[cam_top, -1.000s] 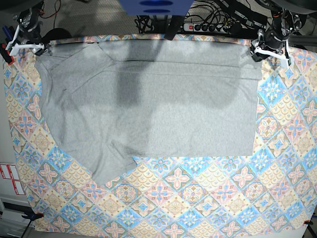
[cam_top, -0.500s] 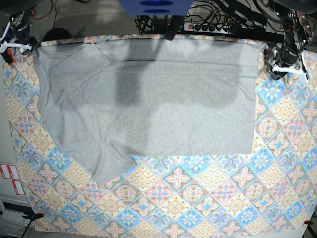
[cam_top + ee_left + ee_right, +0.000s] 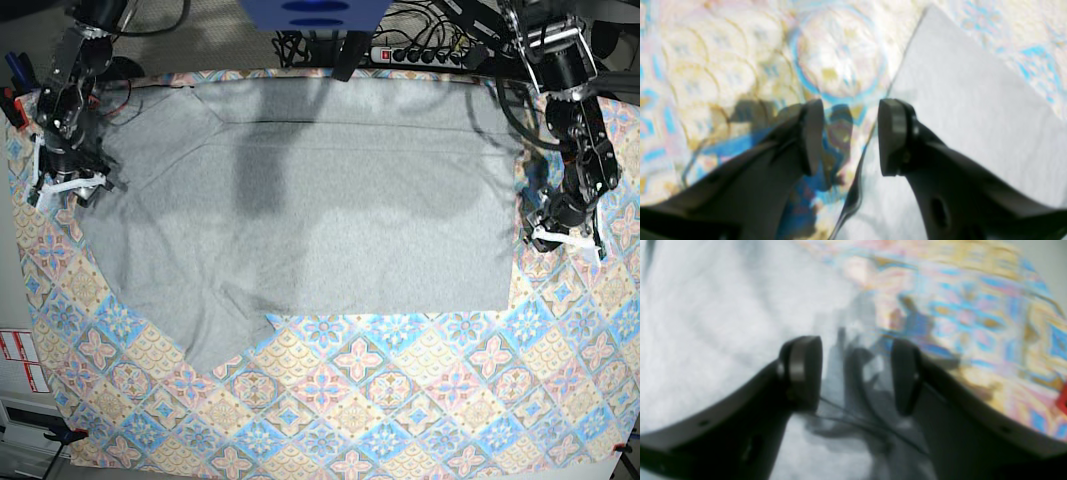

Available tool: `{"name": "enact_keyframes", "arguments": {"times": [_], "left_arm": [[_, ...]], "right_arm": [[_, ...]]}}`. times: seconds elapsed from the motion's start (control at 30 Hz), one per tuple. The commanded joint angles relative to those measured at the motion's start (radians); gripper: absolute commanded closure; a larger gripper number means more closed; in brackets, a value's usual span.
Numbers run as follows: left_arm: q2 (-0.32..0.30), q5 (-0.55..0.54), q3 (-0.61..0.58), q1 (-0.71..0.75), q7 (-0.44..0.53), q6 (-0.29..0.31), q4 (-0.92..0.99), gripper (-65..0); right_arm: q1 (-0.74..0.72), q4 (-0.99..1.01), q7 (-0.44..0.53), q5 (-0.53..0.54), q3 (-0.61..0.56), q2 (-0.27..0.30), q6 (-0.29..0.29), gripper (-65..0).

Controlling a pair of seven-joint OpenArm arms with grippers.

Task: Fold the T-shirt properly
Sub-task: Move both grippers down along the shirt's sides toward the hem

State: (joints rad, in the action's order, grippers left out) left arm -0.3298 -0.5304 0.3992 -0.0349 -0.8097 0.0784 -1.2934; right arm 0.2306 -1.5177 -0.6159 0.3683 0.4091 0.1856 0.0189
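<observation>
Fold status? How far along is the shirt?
Done: the T-shirt lies flat on the patterned cloth, with what looks like one fold line across its far part. In hand: nothing gripped; the left gripper and right gripper hover at the shirt's side edges, jaws open. Left: the near-left sleeve sticks out unfolded, and most folds remain.

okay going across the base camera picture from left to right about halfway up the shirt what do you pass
Right tool at the shirt's edge → grey T-shirt → left tool beside the shirt's other edge → bare patterned cloth.
</observation>
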Motion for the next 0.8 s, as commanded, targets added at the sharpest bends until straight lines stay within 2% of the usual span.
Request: {"name": "enact_keyframes", "arguments": {"times": [0.0, 0.2, 0.53, 0.77], "left_arm": [[-0.013, -0.006, -0.019, -0.049, 0.016, 0.010, 0.004, -27.0], [-0.012, 0.034, -0.096, -0.191, 0.037, 0.010, 0.142, -27.0], [-0.012, 0.062, -0.216, -0.357, 0.255, 0.010, 0.461, -27.0], [-0.010, 0.062, -0.274, -0.405, 0.382, 0.010, 0.624, -27.0]], "right_arm": [[-0.030, -0.017, 0.027, -0.016, -0.016, 0.019, -0.001, -31.6], [-0.099, -0.016, 0.027, -0.053, -0.094, 0.019, -0.001, -31.6], [-0.129, -0.016, 0.027, -0.053, -0.126, 0.019, -0.001, -31.7], [-0.125, -0.020, 0.026, -0.053, -0.125, 0.019, -0.001, -31.7]]}}
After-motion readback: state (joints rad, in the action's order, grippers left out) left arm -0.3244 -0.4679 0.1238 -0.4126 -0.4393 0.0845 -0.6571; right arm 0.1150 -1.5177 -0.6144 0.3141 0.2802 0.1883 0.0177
